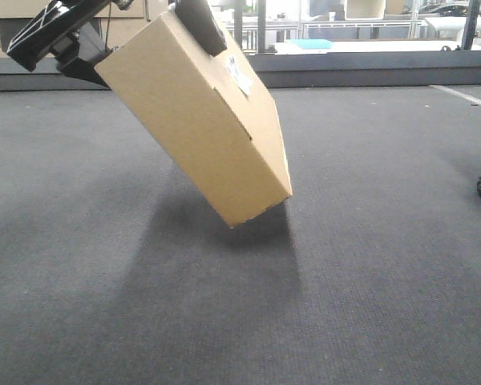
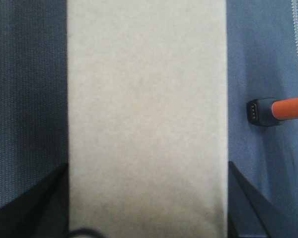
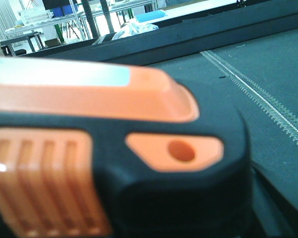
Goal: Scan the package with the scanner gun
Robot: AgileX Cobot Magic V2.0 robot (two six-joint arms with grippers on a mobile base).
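The main danger here is the package (image 1: 200,128) turning or slipping in the grasp. It is held only at its upper end, and its long body hangs down toward 5 o'clock in the front view, so the weight pulls far from the fingers. Its lowest corner is very near the bench (image 1: 369,305), and I cannot tell if it touches. If the arm goes lower or moves sideways, I think this corner can catch on the rough covering and twist the box. A second danger concerns the white label (image 1: 240,76). It sits on the narrow face that looks up toward 1 o'clock, so a tilt to the wrong side can hide it from the scanner.

The left end effector (image 2: 148,168) is clamped on the package. In the left wrist view its dark fingers (image 2: 44,203) show at both long edges of the cardboard. In the front view the left arm comes in from 10 o'clock, high above the bench.

The scanner gun (image 2: 277,110) is at 3 o'clock from the package, well apart, with its black base end toward the box and its orange handle running out of the picture. It fills the right wrist view, very close and blurred. I cannot tell if the right end effector is closed on it or apart. If the grip is not centred, the gun may slide away.
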